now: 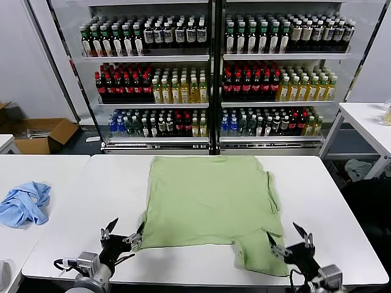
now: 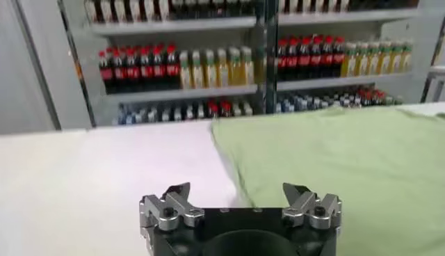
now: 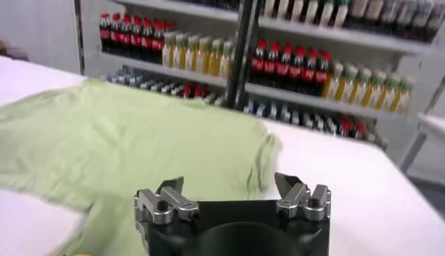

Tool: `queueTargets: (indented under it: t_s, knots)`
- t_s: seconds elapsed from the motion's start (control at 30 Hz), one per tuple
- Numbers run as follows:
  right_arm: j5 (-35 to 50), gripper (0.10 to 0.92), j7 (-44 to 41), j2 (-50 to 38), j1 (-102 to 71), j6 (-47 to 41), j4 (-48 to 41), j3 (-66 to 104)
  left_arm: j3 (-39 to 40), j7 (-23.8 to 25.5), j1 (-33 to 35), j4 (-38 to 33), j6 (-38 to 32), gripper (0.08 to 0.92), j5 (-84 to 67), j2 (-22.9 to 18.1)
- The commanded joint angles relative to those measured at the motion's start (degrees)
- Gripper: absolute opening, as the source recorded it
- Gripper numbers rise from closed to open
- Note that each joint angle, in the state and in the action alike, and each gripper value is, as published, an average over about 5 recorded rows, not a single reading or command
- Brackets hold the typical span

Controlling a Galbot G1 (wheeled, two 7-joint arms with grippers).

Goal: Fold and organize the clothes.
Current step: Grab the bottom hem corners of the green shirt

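Left gripper (image 1: 125,234) at seven o'clock and right gripper (image 1: 288,238) at five hang wide-jawed, holding nothing — apparently poised over the near hem. The polo shirt (image 1: 211,198) lies flat mid-table (image 1: 91,201), plain side up — blue cloth (image 1: 24,203) at nine.

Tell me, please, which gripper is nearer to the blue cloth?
The left gripper: it hangs open at the table's near edge, to the right of the blue cloth. The right gripper, also open, is at the green shirt's near right corner.

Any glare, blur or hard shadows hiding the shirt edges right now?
Head view: even light, shirt edges crisp, faint shadows only. Left wrist view: near shirt edge soft, left gripper sharp. Right wrist view: shirt blurred, shelves hazy, right gripper sharp.
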Motion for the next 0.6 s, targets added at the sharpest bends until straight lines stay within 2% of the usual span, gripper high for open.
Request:
queueTargets:
  t_s: [0.03,0.6]
  knots:
    - [1.5,0.823,0.6,0.0,-6.4,0.4,-0.9,0.5,0.8,-2.5,3.5,0.2,5.1,0.823,-2.2,0.5]
    - [2.7,0.823,0.1,1.6,-2.8,1.4,-2.7,-1.6,2.3,-3.3,0.9,3.9,3.3,0.823,-1.7,-1.1]
